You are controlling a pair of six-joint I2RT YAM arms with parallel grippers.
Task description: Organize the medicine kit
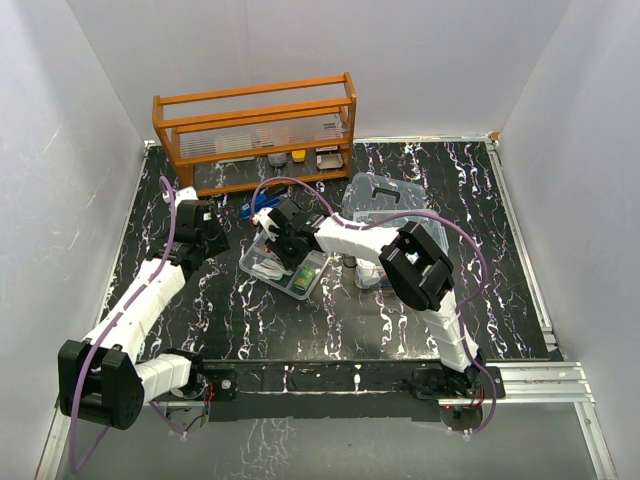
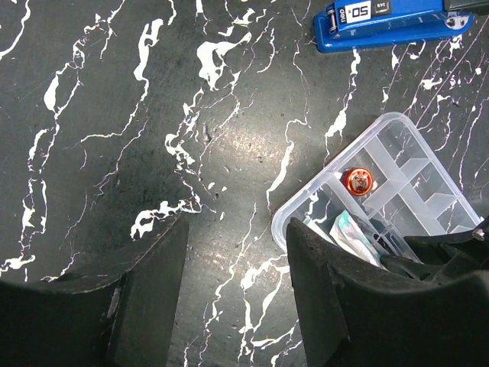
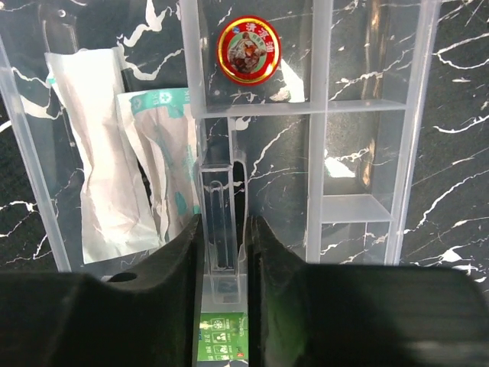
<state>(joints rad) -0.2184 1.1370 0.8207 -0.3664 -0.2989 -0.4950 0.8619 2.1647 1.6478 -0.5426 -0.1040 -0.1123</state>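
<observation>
Centre of the overhead frame: my right pincer (image 1: 283,240) is clenched on the upright middle tab of the clear divided tray (image 1: 290,272), which lies on the black marbled table (image 1: 400,320). The kit's clear lid (image 1: 400,195), with its dark handle, sits just to the tray's upper right. From the wrist, a red round tin (image 3: 247,50) fills a top compartment, and white sachets (image 3: 99,168) lie in the long left one. My left pincer (image 2: 237,229) hangs released over bare tabletop, with a blue stapler (image 2: 386,23) at the upper right of that frame.
</observation>
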